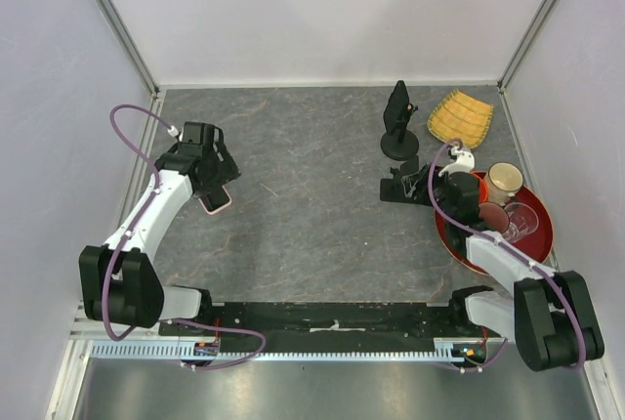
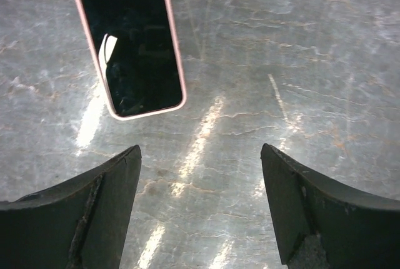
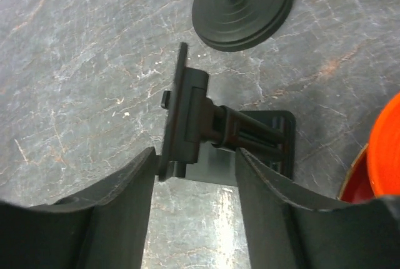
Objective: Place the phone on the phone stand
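The phone (image 1: 216, 201), black-screened in a pink case, lies flat on the grey table on the left. In the left wrist view the phone (image 2: 131, 37) sits ahead and to the left of my left gripper (image 2: 200, 162), which hovers open over bare table with nothing between its fingers. In the top view the left gripper (image 1: 211, 182) is right by the phone. The small black folding phone stand (image 1: 400, 189) rests on the table at the right. My right gripper (image 3: 197, 156) has its fingertips pressed on both sides of the phone stand (image 3: 187, 116), at its back plate and arm.
A taller black stand with a round base (image 1: 398, 127) stands just behind the folding one. A red tray (image 1: 547, 234) with a cup (image 1: 505, 181) and a glass (image 1: 522, 217) is at the right edge. A yellow woven mat (image 1: 461, 115) lies at the back right.
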Available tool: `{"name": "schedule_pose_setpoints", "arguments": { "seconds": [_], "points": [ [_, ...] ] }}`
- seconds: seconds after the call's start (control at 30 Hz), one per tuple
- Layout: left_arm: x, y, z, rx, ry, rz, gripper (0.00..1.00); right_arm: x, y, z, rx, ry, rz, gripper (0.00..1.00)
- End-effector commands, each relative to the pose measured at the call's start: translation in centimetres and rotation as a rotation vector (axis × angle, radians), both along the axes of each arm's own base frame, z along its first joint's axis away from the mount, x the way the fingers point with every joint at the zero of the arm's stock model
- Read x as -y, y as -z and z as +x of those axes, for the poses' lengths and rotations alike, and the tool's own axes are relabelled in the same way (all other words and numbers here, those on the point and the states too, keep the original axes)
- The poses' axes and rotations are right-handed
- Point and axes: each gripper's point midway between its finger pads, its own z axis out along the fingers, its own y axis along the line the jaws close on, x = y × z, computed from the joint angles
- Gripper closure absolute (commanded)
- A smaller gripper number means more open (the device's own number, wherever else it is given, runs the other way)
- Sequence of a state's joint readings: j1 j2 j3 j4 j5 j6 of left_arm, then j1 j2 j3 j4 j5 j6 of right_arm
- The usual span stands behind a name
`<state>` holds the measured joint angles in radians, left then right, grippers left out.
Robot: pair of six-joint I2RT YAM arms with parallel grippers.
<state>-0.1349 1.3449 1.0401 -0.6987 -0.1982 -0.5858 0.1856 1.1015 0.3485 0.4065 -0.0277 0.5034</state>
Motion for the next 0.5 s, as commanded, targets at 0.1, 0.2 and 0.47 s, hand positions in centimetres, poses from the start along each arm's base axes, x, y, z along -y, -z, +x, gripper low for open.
{"name": "schedule_pose_setpoints", "arguments": {
  "seconds": [0.1,0.2,0.47],
  "points": [
    [2.1,-3.3,1.1,0.182,0.150,-0.073,0.17,-1.5,-3.7,2.3,0.123,-0.148,-0.061,0.57],
    [2.1,-3.3,1.0,0.181,0.169,-0.065,0.17,-0.9,-3.8,3.0,0.116,-0.123,-0.088,0.64],
    [1.7,-2.8,0.6,0.163,0.202,-0.030,0.13,-0.3,-3.7,3.2,0.111,-0.111,-0.115,0.79]
  ]
}}
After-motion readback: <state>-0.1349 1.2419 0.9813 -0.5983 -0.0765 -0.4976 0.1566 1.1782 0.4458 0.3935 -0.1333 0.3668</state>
